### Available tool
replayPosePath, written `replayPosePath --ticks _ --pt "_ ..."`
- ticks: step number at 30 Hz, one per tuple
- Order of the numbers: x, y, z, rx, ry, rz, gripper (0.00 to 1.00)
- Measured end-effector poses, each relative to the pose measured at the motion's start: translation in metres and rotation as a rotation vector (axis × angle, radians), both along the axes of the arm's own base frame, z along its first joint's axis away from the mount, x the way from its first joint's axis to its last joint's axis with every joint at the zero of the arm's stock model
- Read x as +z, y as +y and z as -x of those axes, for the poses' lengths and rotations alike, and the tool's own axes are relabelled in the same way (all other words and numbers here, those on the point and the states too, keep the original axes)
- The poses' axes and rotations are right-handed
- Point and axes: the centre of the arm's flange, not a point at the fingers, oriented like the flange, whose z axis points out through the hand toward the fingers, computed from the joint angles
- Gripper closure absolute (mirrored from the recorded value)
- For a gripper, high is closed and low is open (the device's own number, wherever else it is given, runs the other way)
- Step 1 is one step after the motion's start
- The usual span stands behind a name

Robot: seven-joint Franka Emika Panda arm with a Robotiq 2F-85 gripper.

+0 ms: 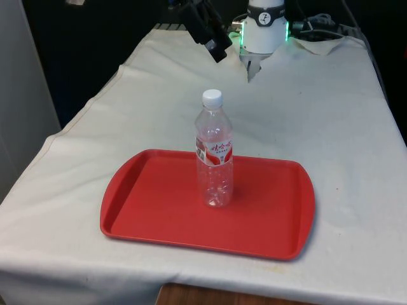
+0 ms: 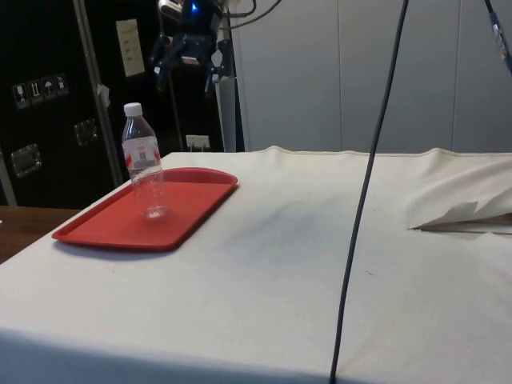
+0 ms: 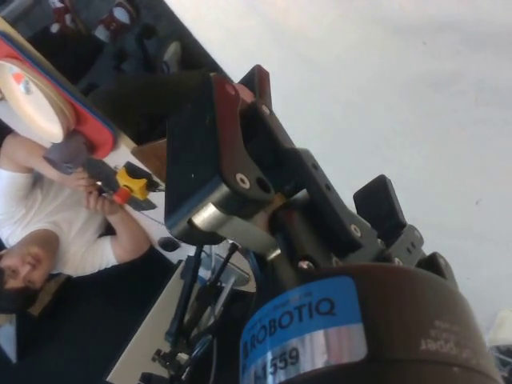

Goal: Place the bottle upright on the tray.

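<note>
Front view, tray: red tray (image 1: 267, 235) lies on the white-clothed tabletop (image 1: 331, 127), near the edge closest to the camera, a little toward the front view's left.
Front view, bottle: clear bottle (image 1: 213, 152) with a white cap and a red-and-white label stands upright on the tray, about at its middle.
Front view, gripper: black gripper (image 1: 213, 35) hangs raised above the far end of the tabletop, tilted, well apart from the bottle.
Side view, tray and bottle: tray (image 2: 192, 200) sits at one end of the tabletop, with the bottle (image 2: 144, 172) upright on it.
Side view, gripper: gripper (image 2: 190, 68) is high above and behind the tray, holding nothing.
Wrist view, jaws: gripper (image 3: 240, 144) appears with its jaws spread apart and empty.
Wrist view, person: a person (image 3: 48, 216) in a white top holds a yellow-and-black tool.
</note>
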Motion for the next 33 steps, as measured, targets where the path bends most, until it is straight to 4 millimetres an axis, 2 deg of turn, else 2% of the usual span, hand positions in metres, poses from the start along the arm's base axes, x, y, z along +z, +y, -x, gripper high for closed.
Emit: replayPosePath --ticks 17,33 --pt "-0.003 0.001 0.004 0.065 0.036 0.088 0.00" --pt "-0.007 -0.001 0.017 0.131 0.027 0.151 0.00"
